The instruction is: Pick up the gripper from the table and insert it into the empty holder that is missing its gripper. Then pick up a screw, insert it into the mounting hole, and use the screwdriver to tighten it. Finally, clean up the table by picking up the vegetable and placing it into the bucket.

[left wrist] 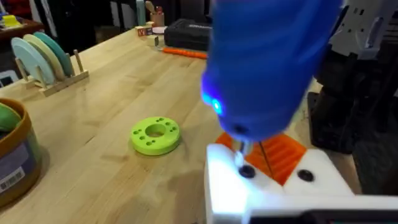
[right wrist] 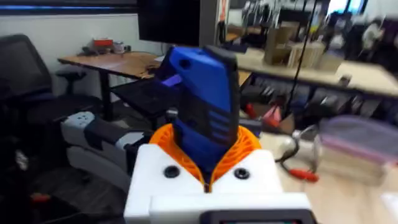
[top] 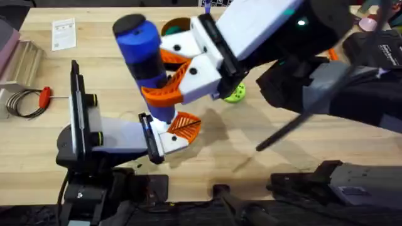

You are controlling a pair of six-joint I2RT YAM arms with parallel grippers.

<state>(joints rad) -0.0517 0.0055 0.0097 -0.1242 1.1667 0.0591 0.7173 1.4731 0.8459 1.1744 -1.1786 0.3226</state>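
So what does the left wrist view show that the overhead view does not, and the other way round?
Only the left wrist view: the small blue light lit on the screwdriver's body, its short metal tip pointing down at a white block, and the purple label on the bucket's side.
Only the overhead view: the red-handled screwdriver, the grey-and-black arm with yellow rings and a printed paper sheet.
Both: the blue screwdriver, the green disc and the bucket.

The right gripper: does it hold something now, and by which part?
Yes. The right gripper holds the blue screwdriver around the middle of its body, with its metal tip pointing down at the white holder.
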